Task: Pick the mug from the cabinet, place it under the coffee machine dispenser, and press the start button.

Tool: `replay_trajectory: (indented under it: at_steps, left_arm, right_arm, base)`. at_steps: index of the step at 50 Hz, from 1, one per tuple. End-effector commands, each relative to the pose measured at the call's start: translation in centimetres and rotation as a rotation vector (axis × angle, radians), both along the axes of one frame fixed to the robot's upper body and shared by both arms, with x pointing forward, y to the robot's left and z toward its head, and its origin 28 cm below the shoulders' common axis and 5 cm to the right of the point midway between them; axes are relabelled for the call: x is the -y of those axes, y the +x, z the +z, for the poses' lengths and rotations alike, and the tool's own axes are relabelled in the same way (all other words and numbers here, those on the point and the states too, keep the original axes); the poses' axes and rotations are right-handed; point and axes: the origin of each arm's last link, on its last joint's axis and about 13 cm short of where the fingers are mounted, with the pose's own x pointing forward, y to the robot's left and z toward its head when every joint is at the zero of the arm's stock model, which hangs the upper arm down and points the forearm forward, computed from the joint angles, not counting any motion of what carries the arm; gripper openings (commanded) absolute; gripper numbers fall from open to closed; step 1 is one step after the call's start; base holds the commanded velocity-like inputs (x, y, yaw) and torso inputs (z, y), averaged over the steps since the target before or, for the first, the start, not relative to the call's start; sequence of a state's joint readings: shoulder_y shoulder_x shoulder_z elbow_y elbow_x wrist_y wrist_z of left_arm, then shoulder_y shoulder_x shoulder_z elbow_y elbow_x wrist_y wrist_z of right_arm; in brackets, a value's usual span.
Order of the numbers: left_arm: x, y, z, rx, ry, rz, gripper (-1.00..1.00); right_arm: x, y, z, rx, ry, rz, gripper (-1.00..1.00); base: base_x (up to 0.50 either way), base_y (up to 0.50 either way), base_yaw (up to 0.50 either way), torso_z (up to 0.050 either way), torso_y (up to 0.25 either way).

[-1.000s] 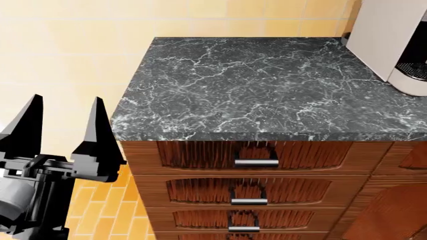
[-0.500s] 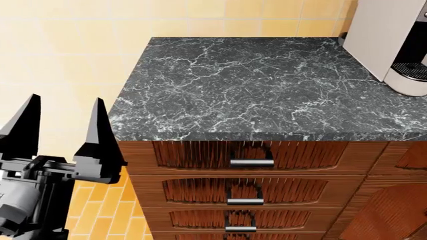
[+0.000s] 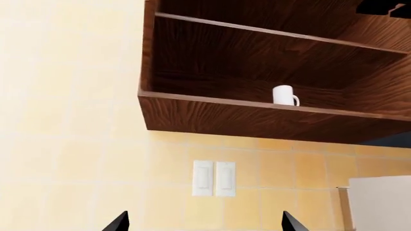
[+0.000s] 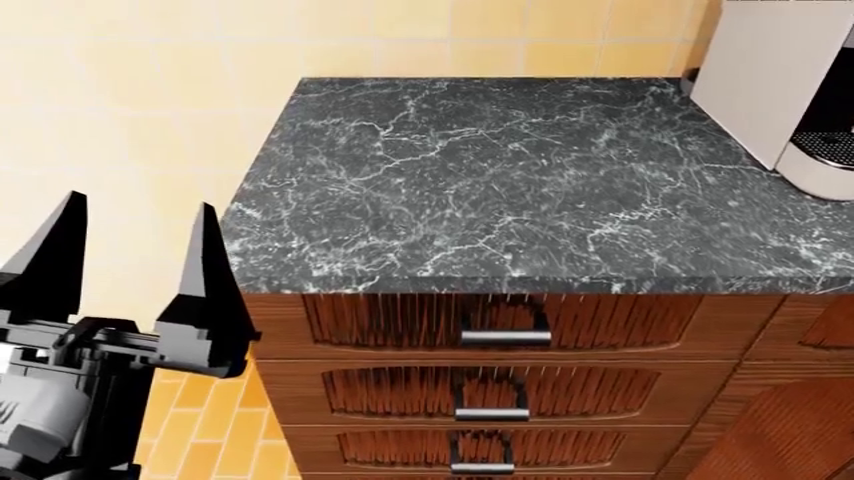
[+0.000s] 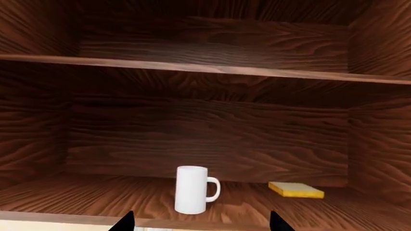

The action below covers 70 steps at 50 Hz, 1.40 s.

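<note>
Cabinet shelf [image 5: 77,202] — mug [image 5: 192,189] upright.

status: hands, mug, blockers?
Left hand open, empty. Right hand open, facing the mug. Mug upright on cabinet shelf, untouched. Yellow sponge beside it, apart.

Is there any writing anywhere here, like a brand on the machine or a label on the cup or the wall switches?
None can be read.
mug: plain white, no print.
coffee machine: off-white side, no brand showing; its front panel is mostly out of view.
wall switches: blank plates.
yellow block on the shelf: no marking visible.
countertop and drawers: no labels.
</note>
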<state>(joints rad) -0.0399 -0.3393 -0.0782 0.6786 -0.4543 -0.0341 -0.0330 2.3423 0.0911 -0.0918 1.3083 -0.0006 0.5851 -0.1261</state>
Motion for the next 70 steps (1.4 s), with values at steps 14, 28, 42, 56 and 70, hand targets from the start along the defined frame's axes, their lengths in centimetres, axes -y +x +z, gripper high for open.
replay_trajectory:
  at_steps: [14,28,42,56,70]
  left_arm:
    - [0.0,-0.2,-0.2,0.004,0.004,0.000,1.00]
    - [0.0,-0.3,-0.2,0.005,0.004,0.001,1.00]
    - [0.1,-0.3,-0.2,0.006,0.006,-0.004,1.00]
    - [0.0,-0.3,-0.3,0.004,0.003,0.000,1.00]
    - [0.0,-0.4,-0.4,0.002,0.000,0.001,1.00]
  right_arm:
    - [0.0,1.1,-1.0,0.007,-0.007,-0.005,1.00]
    - [0.0,1.3,-1.2,0.001,-0.005,-0.013,1.00]
    - [0.0,1.3,-1.2,0.000,-0.010,-0.010,1.00]
    - [0.1,1.3,-1.2,-0.002,-0.054,-0.011,1.00]
    - [0.0,1.3,-1.2,-0.004,-0.023,0.000,1.00]
  base:
    - [0.17,0.00,0.00,0.000,0.000]
    - [0.17,0.00,0.00,0.000,0.000]
    - [0.17,-0.08,0.00,0.000,0.000]
    - [0.16,0.05,0.00,0.000,0.000]
    - [0.02,0.02,0.00,0.000,0.000]
